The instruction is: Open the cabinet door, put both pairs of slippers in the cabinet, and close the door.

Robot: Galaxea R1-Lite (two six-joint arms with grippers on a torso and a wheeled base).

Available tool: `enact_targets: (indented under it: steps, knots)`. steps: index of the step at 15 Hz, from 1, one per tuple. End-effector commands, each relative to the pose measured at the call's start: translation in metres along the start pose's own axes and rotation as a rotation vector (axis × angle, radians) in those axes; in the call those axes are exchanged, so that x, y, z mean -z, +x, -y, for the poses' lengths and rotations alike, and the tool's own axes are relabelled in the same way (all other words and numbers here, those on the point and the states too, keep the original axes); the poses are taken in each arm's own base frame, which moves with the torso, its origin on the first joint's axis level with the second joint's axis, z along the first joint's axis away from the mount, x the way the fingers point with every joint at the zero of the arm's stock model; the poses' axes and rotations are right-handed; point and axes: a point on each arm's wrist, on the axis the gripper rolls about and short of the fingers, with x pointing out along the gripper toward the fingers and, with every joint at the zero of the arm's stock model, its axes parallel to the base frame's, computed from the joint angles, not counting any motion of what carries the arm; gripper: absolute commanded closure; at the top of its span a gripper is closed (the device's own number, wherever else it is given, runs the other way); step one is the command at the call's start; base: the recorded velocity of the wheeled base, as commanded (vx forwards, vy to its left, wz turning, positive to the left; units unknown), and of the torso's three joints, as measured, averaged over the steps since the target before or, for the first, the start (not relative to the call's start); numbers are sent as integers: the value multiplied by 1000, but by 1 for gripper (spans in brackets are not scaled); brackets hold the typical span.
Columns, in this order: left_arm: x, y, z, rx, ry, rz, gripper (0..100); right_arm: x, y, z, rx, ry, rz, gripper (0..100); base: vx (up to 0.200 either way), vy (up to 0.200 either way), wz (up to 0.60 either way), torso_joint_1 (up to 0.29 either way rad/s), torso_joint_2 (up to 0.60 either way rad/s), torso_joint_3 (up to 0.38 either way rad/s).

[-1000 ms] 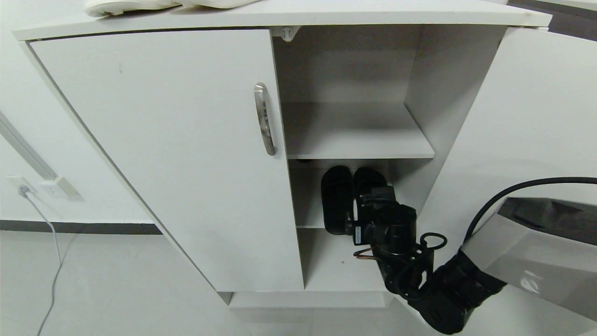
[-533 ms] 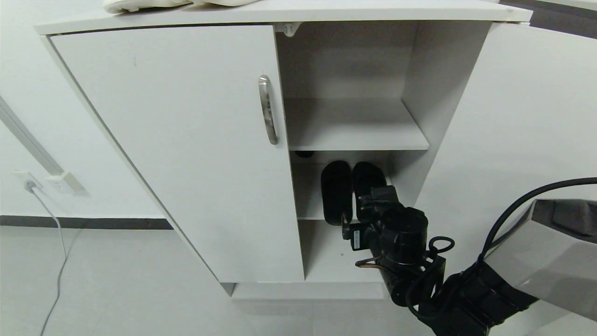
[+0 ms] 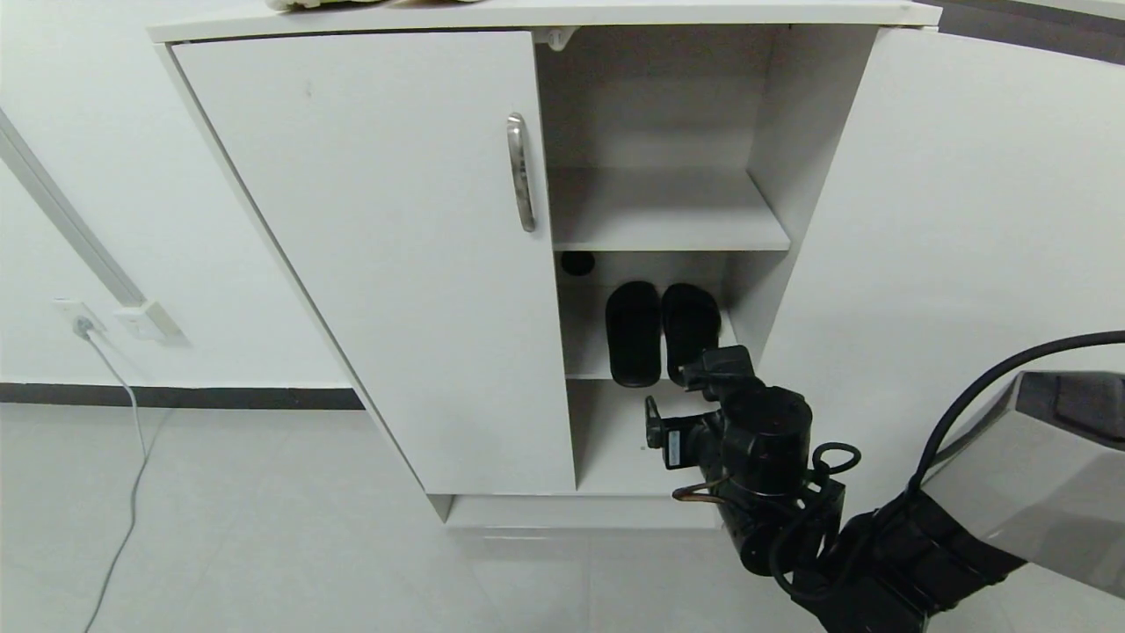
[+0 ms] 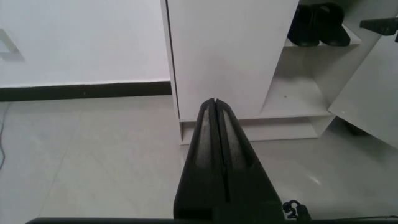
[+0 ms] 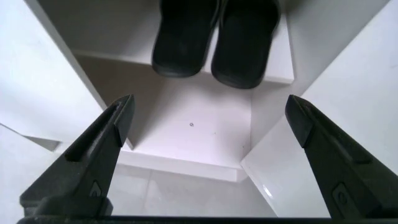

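My right gripper [image 3: 685, 391] hangs spread wide and empty before the open cabinet [image 3: 765, 132], because the black slippers [image 3: 661, 332] already sit on its shelf.

No writing can be read anywhere; the small white sticker [image 3: 673, 449], lower right of centre, is illegible.

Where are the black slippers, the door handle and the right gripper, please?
black slippers [image 3: 633, 334], head view, left slipper's middle.
door handle [image 3: 521, 171], head view, bar's middle.
right gripper [image 5: 209, 102], right wrist view, midway between fingertips.
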Motion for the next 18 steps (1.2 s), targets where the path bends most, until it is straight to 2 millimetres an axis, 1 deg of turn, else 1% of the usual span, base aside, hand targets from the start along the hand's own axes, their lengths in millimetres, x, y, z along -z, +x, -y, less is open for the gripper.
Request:
enact_targets:
  steps: [1,9,18]
  knots:
    - [0,0,0,0,0,-1,100,-4,-4,1,-3,6,7,0,0,0,0,0,0,0]
    - [0,0,0,2,1,-2,100,-5,-7,0,-9,3,6,0,0,0,0,0,0,13]
    - [0,0,0,2,1,-4,100,-4,-6,1,-3,-4,5,0,0,0,0,2,2,190]
